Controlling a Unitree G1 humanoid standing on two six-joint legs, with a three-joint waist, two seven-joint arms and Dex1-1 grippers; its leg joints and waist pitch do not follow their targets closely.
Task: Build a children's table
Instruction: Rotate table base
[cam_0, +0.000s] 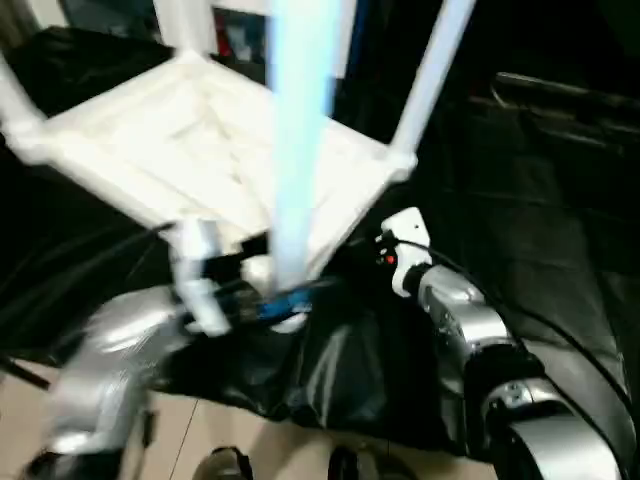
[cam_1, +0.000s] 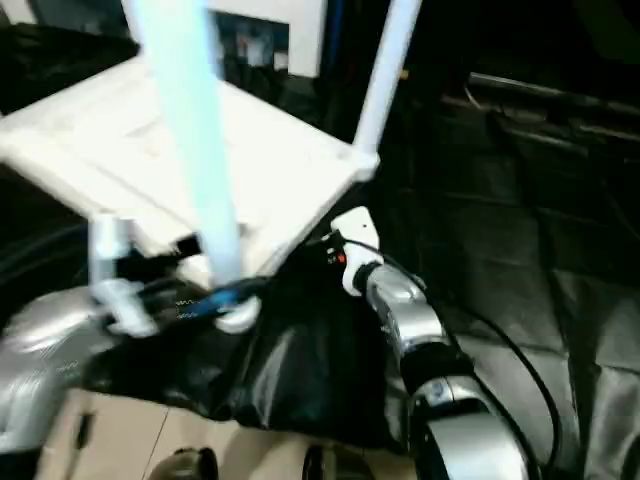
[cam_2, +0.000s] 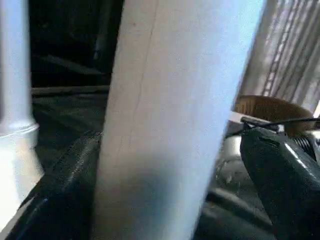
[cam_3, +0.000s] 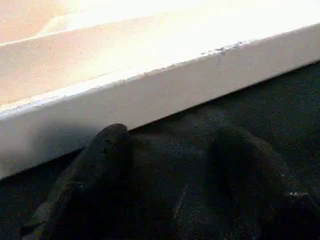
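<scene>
tabletop (cam_0: 190, 150) lies upside down, ribbed underside up, on black sheeting (cam_0: 330, 370), tilted a bit. three legs already stand in its corner sockets: far right leg (cam_0: 430, 70), one at the far corner (cam_0: 185, 25), one at the left corner (cam_0: 15, 105). fourth leg (cam_0: 300, 150) is at the near corner, long axis close to upright, thin end up, base at the near socket; can't tell if it's fully seated. left hand (cam_0: 265, 300) grasps this leg low down, fingers (cam_2: 280, 175) either side of the tube. right hand (cam_3: 165, 185) is released, holding nothing, just beside the tabletop's near edge. left to do, likely: seat the last leg, then flip the table.
</scene>
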